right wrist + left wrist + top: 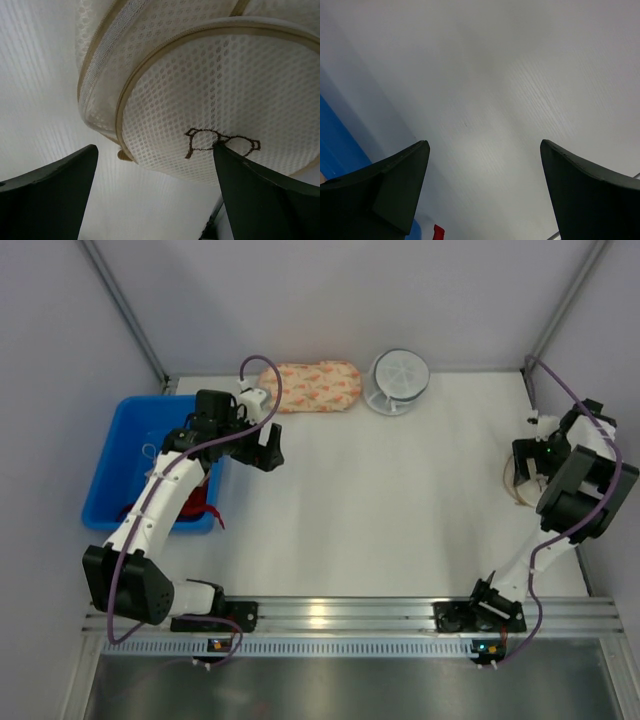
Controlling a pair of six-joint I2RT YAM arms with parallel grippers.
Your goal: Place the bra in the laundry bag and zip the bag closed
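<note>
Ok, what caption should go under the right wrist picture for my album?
Open right gripper poised at the mesh laundry bag, near its small brown stitched mark.

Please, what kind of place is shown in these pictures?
Most likely a robot test cell, not a home: two arms bolted to a metal rail, a white table closed in by plain grey panels, and props such as a mesh laundry bag.

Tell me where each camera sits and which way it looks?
Top external: above, behind the bases, looking down at the table; both arms show.
Left wrist: on the left arm, facing bare table by the blue bin; open jaws show.
Right wrist: on the right arm, facing the laundry bag closely; open jaws show.
Shared: top and right wrist both see the laundry bag.
</note>
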